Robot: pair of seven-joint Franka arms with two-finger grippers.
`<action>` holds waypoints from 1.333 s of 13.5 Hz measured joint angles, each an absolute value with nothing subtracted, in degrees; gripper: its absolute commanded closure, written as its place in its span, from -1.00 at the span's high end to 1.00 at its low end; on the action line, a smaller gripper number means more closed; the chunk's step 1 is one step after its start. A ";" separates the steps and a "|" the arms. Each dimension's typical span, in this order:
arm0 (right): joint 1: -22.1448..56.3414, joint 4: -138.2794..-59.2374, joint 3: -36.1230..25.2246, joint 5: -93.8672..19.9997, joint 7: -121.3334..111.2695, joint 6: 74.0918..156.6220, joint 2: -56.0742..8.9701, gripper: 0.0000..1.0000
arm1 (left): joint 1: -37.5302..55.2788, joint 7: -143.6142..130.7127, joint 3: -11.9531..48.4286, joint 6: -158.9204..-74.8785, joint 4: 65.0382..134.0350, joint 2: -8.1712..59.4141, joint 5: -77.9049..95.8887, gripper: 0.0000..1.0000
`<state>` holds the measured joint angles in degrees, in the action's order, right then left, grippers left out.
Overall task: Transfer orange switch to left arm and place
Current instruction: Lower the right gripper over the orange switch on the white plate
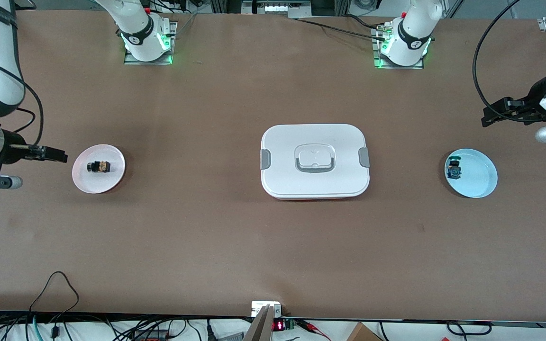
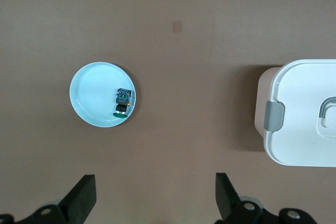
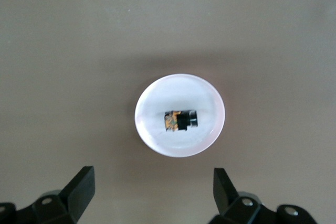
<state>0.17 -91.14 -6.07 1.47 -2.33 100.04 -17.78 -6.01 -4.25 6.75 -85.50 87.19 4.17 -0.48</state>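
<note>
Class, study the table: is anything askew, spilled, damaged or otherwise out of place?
Nothing stands out. The orange switch lies on its side on the pink plate, the blue switch on the light-blue plate, and the closed box sits squarely between them. The left gripper and right gripper hang open above.

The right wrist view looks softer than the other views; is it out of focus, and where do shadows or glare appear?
Right wrist view: the round pink plate and tiny orange-bodied switch are slightly blurred, with a dim shadow around the plate. Left wrist view: sharper; the large white lidded box casts a soft shadow beside it. Front view: even light, green glow at both arm bases, no strong glare.
</note>
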 measured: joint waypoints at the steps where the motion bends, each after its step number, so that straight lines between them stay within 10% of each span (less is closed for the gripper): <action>1: 0.29 -91.14 -5.95 2.89 -2.33 101.27 -18.66 1.00 | -6.02 -4.25 6.75 -85.50 87.19 4.18 -0.48 1.00; 18: -0.84 -113.83 -5.97 4.42 -2.54 129.73 -24.00 1.00 | -6.09 -4.25 6.75 -85.50 87.22 4.42 -0.48 1.00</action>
